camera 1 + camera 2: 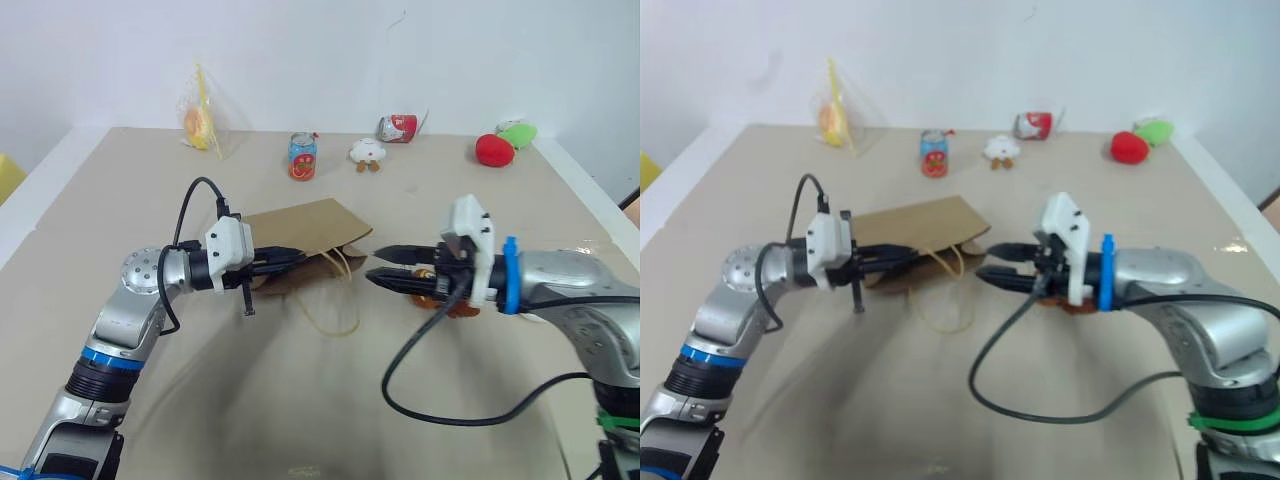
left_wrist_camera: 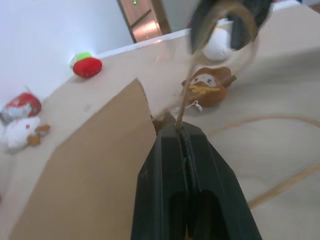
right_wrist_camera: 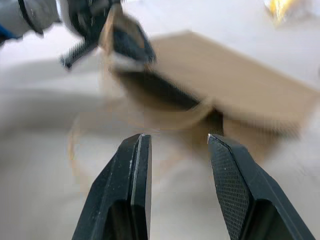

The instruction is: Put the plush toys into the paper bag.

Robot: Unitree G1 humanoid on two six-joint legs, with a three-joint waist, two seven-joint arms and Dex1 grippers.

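The brown paper bag (image 1: 300, 225) lies flat on the table, its mouth facing my right arm. My left gripper (image 1: 295, 258) is shut on a cord handle at the bag's mouth, seen close up in the left wrist view (image 2: 181, 131). The other handle loop (image 1: 335, 300) trails loose on the table. My right gripper (image 1: 372, 267) hovers just off the bag's mouth, pointing at it, open with nothing between its fingers (image 3: 137, 165). A brown monkey plush toy (image 2: 207, 87) lies on the table under my right gripper, mostly hidden by it in the head views.
Along the far edge stand a soda can (image 1: 302, 157), a small white plush with brown feet (image 1: 367, 151), a tipped red can (image 1: 397, 127), a red plush (image 1: 493, 150), a green plush (image 1: 518, 134) and a clear plastic bag (image 1: 200, 122).
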